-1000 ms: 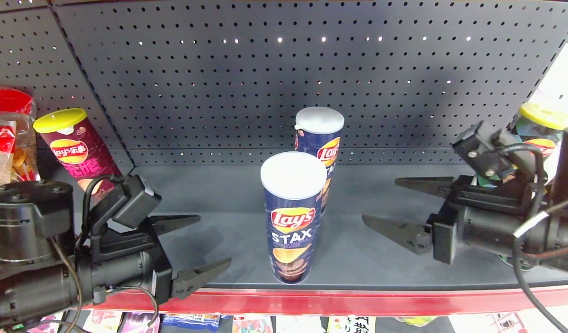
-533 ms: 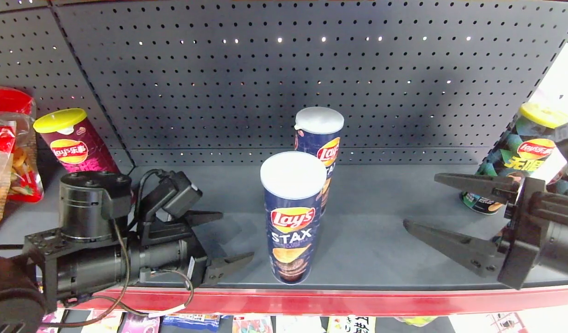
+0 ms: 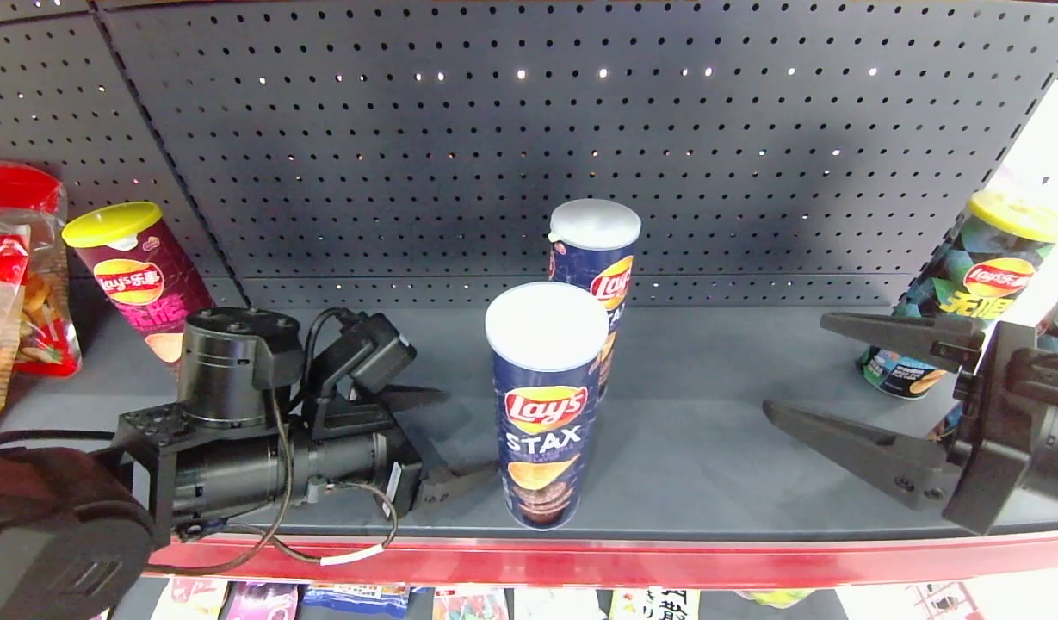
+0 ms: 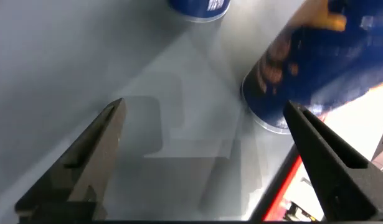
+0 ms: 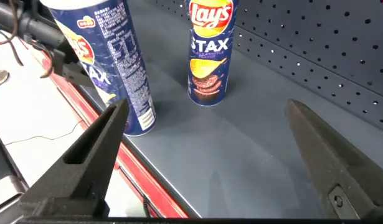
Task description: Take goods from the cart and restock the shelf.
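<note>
- I see front can (image 3: 546, 405) and rear can (image 3: 593, 258) lidded, upright on the shelf (image 3: 709, 448).
- Left end effector (image 3: 438, 439) gapes empty just beside front can.
- Right end effector (image 3: 795, 366) gapes empty too.

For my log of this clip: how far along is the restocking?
Done: a front can and a rear can stand upright on the shelf. In hand: nothing; the left tool is open beside the front can's base, the right tool open and empty. Left: bare shelf lies either side; further goods can't be judged.
</note>
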Tool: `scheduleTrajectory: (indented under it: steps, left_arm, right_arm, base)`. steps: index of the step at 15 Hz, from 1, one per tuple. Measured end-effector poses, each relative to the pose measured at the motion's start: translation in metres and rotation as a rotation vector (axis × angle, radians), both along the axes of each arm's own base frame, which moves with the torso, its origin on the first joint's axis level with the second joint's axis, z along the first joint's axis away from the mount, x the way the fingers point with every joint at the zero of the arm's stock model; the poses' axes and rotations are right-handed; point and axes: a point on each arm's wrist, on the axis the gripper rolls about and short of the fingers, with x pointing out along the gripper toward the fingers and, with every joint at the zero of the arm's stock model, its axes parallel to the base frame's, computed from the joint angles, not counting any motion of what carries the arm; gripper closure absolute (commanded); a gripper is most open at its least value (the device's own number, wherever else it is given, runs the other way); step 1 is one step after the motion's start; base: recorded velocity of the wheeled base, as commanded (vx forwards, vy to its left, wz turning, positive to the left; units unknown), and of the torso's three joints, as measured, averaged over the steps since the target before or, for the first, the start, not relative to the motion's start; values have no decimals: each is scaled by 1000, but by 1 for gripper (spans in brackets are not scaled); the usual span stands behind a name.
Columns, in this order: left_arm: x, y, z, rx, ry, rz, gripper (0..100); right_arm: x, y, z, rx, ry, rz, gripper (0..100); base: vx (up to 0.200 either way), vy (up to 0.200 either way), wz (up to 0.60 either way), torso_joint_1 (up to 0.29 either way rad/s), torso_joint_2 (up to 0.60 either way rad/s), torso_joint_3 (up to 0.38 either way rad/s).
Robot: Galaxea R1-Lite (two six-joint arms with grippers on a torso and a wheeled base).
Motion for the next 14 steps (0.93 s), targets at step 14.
scheduleTrajectory:
  steps: [14]
  left_arm:
    - [13,-18,-2,-2,-5,-32,0]
  right_arm:
    - [0,-1,2,6,-5,-4,0]
  base:
    - [0,0,0,0,0,0]
